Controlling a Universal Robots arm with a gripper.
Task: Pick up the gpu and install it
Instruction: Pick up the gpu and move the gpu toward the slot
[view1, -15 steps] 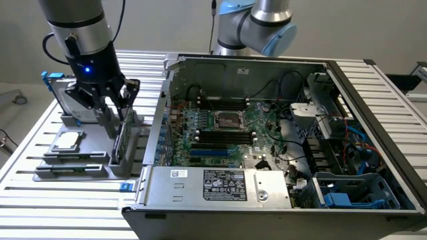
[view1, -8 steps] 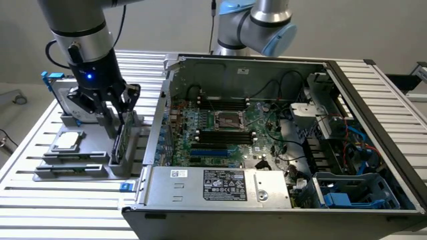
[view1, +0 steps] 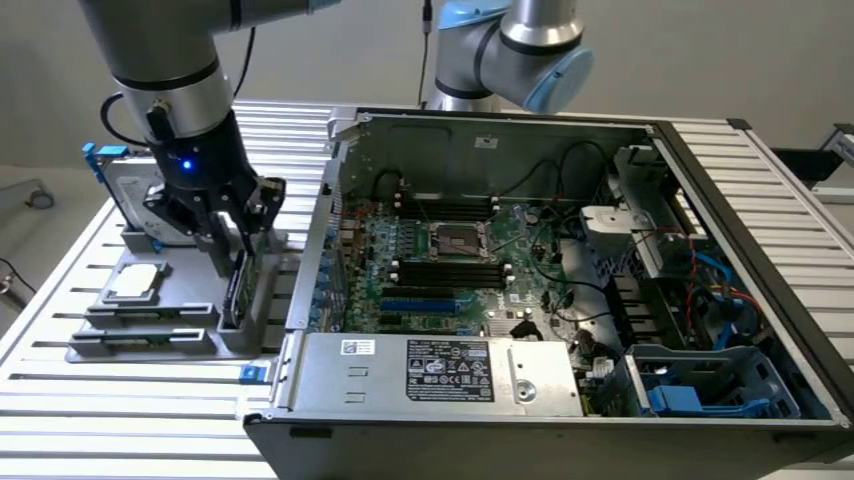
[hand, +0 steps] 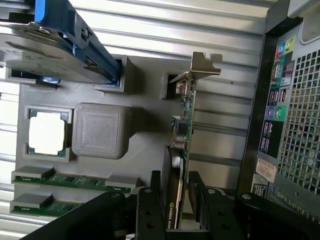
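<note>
My arm (view1: 167, 60) enters from the exterior view's upper left, last link near vertical. Wrist (view1: 187, 150) points straight down, a small blue light lit on its housing. Pincer (view1: 235, 255) sits low, dark fingers (hand: 150, 205) pointing down, parallel, jaws part open.

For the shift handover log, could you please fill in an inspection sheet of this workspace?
Surface: slatted metal table carrying a grey parts holder and an open computer case.
Job's things: gpu standing on edge in the holder, outside the case.
Clutter: hard drive in blue frame, processor chip, memory sticks on the holder; power supply in the case.
Grippers: claw open, fingers either side of the gpu.
Cables: black and blue wiring inside the case.
Surroundings: second arm behind the case; pale wall.
</note>
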